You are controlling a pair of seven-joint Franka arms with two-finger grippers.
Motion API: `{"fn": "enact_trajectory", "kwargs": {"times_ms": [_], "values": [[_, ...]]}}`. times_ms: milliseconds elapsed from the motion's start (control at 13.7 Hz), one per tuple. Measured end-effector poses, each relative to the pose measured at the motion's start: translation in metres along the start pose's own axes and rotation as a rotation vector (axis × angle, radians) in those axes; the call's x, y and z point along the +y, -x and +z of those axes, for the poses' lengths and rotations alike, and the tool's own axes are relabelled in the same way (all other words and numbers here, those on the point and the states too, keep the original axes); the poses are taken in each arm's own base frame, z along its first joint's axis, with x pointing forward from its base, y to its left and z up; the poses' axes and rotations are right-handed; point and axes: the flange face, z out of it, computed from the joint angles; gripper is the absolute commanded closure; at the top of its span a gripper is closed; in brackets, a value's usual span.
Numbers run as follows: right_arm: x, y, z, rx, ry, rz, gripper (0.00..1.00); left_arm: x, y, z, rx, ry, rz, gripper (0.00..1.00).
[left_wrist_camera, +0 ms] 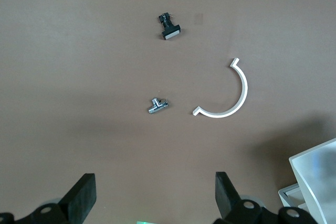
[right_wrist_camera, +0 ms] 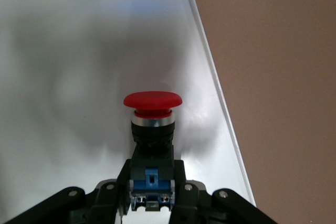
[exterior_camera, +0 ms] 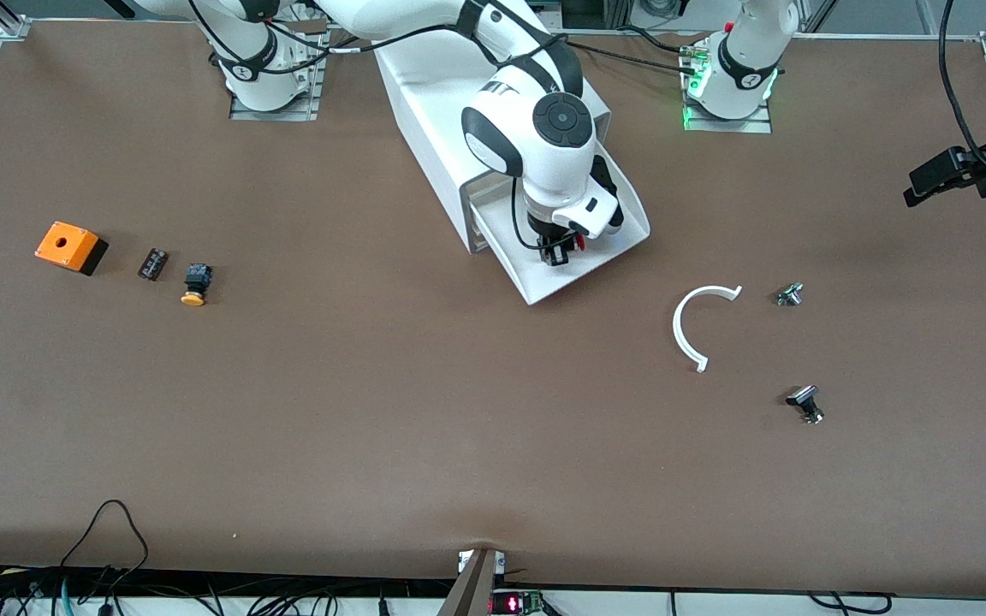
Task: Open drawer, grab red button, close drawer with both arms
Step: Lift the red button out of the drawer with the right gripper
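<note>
The drawer (exterior_camera: 563, 275) stands pulled out of the white cabinet (exterior_camera: 429, 103) toward the front camera. My right gripper (exterior_camera: 556, 250) reaches down into it. In the right wrist view the button (right_wrist_camera: 153, 100) has a red mushroom cap and lies on the drawer's white floor (right_wrist_camera: 73, 77). The right gripper (right_wrist_camera: 152, 190) is shut on the button's black and blue body, one finger on each side. My left gripper (exterior_camera: 945, 175) waits in the air over the left arm's end of the table. In the left wrist view it (left_wrist_camera: 155, 200) is open and holds nothing.
An orange box (exterior_camera: 70, 246), a small dark cylinder (exterior_camera: 152, 263) and a yellow-capped button (exterior_camera: 195, 286) lie toward the right arm's end. A white curved strip (exterior_camera: 691, 323), a small metal part (exterior_camera: 790, 294) and a black part (exterior_camera: 806, 404) lie toward the left arm's end.
</note>
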Motion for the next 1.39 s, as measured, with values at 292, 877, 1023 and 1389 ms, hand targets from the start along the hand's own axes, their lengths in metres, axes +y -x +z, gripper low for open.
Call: {"fn": "enact_trajectory", "kwargs": {"times_ms": [292, 877, 1023, 1389], "values": [[0.000, -0.001, -0.003, 0.004, 0.005, 0.001, 0.76, 0.000, 0.000, 0.000, -0.002, 0.000, 0.000, 0.00], [0.006, 0.008, -0.089, 0.067, 0.091, 0.100, 0.76, 0.000, 0.001, 0.000, -0.005, 0.000, 0.000, 0.00], [0.016, 0.026, -0.110, 0.059, 0.121, 0.128, 0.76, 0.000, 0.001, 0.000, -0.005, 0.000, 0.000, 0.00], [0.040, 0.079, -0.161, 0.051, 0.172, 0.224, 0.76, 0.008, 0.001, -0.001, -0.003, -0.002, 0.016, 0.00]]}}
